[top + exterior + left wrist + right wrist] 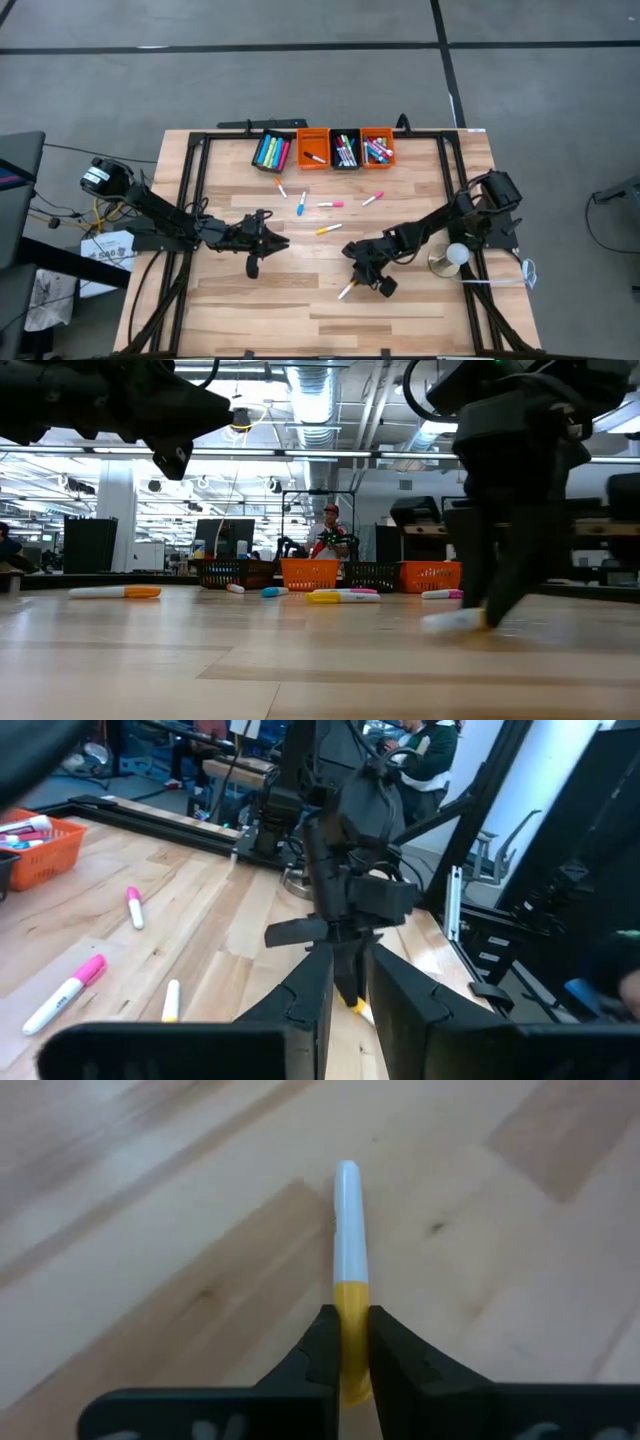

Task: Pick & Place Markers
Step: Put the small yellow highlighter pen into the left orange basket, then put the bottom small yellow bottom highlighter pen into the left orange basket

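Observation:
My right gripper [358, 272] is low over the table's near middle, shut on a white marker with a yellow cap [347, 1230], which also shows in the high view [346, 290] and the low view [452, 622]. Several loose markers lie flat on the wood farther back: orange [281, 187], blue [301, 204], two pink ones [331, 204] and yellow [328, 229]. My left gripper [282, 242] hangs empty above the table left of centre, its fingers [310, 995] a narrow gap apart. My right gripper pinches the marker's yellow cap end [350, 1302] between its two fingers [322, 1342]. The fingers come from above, slanting down, and lie along the marker. The white end [435, 624] points away from the fingers and rests on the table.
Four small bins stand in a row at the far edge: black [272, 150], orange [313, 148], black [345, 149], orange [377, 147], all holding markers. A white ball on a round base [455, 256] stands at the near right. A black frame [190, 180] borders the table.

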`<state>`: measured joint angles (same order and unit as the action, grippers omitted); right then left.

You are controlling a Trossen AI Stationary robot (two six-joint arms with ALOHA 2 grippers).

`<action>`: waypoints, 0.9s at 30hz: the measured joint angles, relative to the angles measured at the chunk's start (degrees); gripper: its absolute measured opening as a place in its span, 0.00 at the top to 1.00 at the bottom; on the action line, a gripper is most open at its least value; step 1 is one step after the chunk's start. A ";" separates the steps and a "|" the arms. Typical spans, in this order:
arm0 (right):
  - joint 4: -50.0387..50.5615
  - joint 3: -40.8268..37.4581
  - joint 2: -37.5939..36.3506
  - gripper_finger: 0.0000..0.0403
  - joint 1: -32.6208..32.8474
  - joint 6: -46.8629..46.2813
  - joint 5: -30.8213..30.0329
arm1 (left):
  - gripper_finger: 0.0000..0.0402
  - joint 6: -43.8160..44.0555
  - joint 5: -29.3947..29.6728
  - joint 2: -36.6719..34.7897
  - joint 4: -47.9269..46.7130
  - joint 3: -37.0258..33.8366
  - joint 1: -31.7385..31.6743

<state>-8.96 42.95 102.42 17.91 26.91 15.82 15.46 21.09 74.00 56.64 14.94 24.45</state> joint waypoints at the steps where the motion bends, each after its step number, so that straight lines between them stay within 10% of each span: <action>1: -0.85 -0.06 0.02 0.95 0.00 -0.25 -0.71 | 0.84 0.00 0.25 0.00 0.00 0.00 0.00; 16: 1.27 5.69 -7.33 0.93 -0.42 4.97 -16.73 | 0.84 8.93 3.34 6.24 0.91 0.66 -1.57; 27: 13.33 11.28 -8.68 0.99 -0.79 9.58 -25.95 | 0.78 19.71 -11.00 18.82 1.92 10.75 -8.56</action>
<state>4.37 54.24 93.73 17.12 36.49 -10.14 35.17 10.09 92.82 58.56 25.69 15.89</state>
